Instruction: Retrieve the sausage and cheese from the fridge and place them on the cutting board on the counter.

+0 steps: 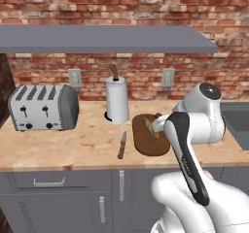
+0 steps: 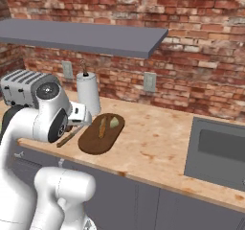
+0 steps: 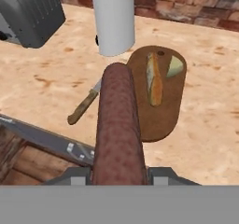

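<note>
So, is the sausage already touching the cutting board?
Apart. The hand view shows the sausage clamped in the gripper, held above the counter's edge, short of the cutting board.

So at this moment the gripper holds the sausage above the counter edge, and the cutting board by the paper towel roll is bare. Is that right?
Not quite: the cutting board is not bare. The hand view shows the cheese wedge and a longer tan item lying on it. The rest stands: the gripper holds the sausage above the counter edge, and the board lies by the paper towel roll.
</note>
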Available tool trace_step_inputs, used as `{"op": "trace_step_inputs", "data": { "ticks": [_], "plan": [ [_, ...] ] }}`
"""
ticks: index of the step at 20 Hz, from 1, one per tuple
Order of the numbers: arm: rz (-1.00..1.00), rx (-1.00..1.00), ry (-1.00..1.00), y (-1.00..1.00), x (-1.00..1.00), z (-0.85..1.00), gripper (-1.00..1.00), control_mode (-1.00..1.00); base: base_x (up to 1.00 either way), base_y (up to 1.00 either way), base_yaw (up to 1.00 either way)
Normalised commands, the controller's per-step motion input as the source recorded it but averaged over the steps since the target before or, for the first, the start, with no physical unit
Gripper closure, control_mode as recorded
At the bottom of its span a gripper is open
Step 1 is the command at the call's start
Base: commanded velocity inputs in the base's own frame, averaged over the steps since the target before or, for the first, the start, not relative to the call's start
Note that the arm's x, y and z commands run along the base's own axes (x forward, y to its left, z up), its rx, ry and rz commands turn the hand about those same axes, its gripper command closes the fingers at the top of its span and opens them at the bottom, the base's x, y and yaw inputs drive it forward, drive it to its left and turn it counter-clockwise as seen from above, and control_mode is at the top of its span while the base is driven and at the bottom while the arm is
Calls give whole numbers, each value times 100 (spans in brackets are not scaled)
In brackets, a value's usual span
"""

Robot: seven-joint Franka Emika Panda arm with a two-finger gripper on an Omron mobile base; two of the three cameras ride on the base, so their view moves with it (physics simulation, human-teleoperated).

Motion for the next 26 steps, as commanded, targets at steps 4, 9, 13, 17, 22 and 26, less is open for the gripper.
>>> {"op": "trace_step_inputs", "data": {
  "ticks": [4, 9, 13, 17, 22, 26],
  "plan": [
    [-1, 0, 0, 0, 45, -46, 100, -100, 0, 0, 0],
    [-2, 0, 0, 1, 46, -39, 100, -100, 0, 0, 0],
    [-6, 0, 0, 5, 60, -36, 100, -100, 0, 0, 0],
    [-7, 0, 0, 4, 37, -38, 100, -100, 0, 0, 0],
    [-8, 0, 3, 3, 29, -36, 100, -100, 0, 0, 0],
    [-6, 0, 1, 0, 4, -24, 100, -100, 0, 0, 0]
  ]
}}
